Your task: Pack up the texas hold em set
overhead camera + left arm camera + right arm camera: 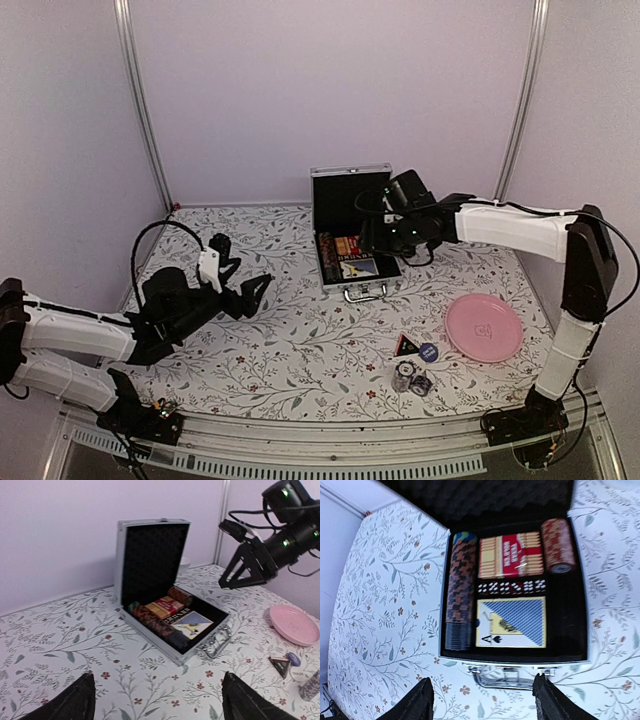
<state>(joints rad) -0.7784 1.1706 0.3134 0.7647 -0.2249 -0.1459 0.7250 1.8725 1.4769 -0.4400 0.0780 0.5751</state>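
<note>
Nearest you, right of centre on the flowered counter (300,350), sits a little cluster of loose chips (420,384). Just behind it are the black triangle (406,346) and the blue disc (429,351), side by side. Both carry markings, but they are too small to read. The pink plate (484,326) lies just right of them, with a faint stamp in its middle that you can't make out.

Over on your left, the left end effector (243,268) hangs above the counter with its fingers spread wide and nothing between them. It is well apart from everything else.

Further back, at the centre, the silver case (345,200) stands open, with its metal handle (365,292) toward you and its black-lined lid upright. The right end effector (485,702) hovers over the handle side, fingers parted and gripping nothing.

In the right wrist view, a long row of chips (460,600) fills the left channel of the case. Beside it lies a blue-backed card deck (512,622) showing an "A" over a spade at its corner. Behind the deck is a row of dice (512,586), then a red card deck (510,555) whose lettering is blurred. A short chip stack (557,545) lies in the far right corner.
</note>
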